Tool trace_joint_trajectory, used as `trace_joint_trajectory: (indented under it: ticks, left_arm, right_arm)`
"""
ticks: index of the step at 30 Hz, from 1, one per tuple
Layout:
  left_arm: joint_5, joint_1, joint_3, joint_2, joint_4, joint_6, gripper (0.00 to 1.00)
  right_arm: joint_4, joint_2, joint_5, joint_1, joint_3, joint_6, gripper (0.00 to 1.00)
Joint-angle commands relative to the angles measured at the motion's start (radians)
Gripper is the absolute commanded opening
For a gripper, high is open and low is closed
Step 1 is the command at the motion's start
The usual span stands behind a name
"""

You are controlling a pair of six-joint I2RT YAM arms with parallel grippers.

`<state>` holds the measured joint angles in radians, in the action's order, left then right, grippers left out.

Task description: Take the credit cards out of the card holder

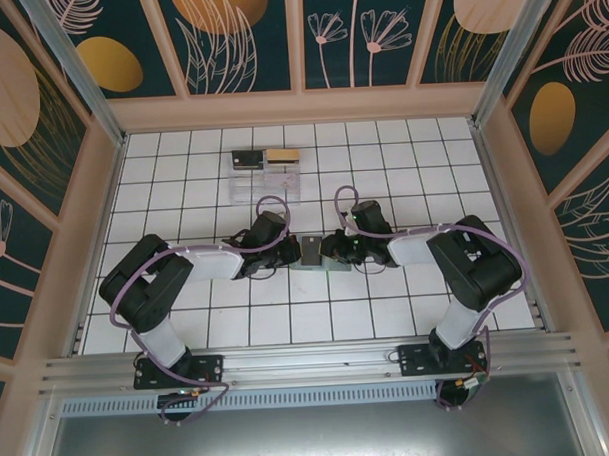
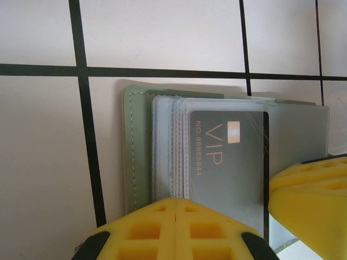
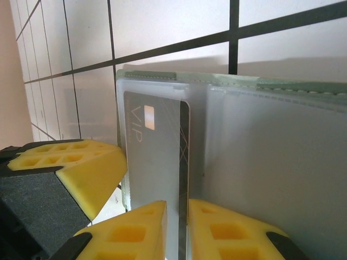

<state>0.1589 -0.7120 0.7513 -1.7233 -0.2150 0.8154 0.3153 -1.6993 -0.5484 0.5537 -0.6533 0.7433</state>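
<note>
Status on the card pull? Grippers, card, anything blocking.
Left gripper shut, over edge of card holder. Right gripper closing on VIP card at its edge, card mostly in sleeve. Clear box far back, nothing blocking.

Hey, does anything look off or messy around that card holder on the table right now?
Nothing looks spilled or damaged. The card holder lies open, its clear sleeves fanned out in uneven steps, and a dark VIP card sits in the top sleeve with its edge running into the right tool.
</note>
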Motion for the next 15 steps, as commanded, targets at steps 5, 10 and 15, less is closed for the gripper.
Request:
trace_joint_trajectory:
  ticks: [5, 10, 15]
  left_arm:
    - [0.025, 0.000, -0.022, -0.005, 0.017, 0.010, 0.00]
    - [0.025, 0.001, -0.024, -0.004, 0.017, 0.012, 0.00]
    - [0.015, 0.000, -0.018, -0.003, 0.043, 0.018, 0.00]
  right_arm:
    - [0.016, -0.025, -0.013, 0.009, -0.022, 0.013, 0.19]
    - [0.018, -0.025, -0.013, 0.007, -0.018, 0.014, 0.07]
    - [0.016, -0.008, -0.012, -0.001, 0.001, 0.011, 0.00]
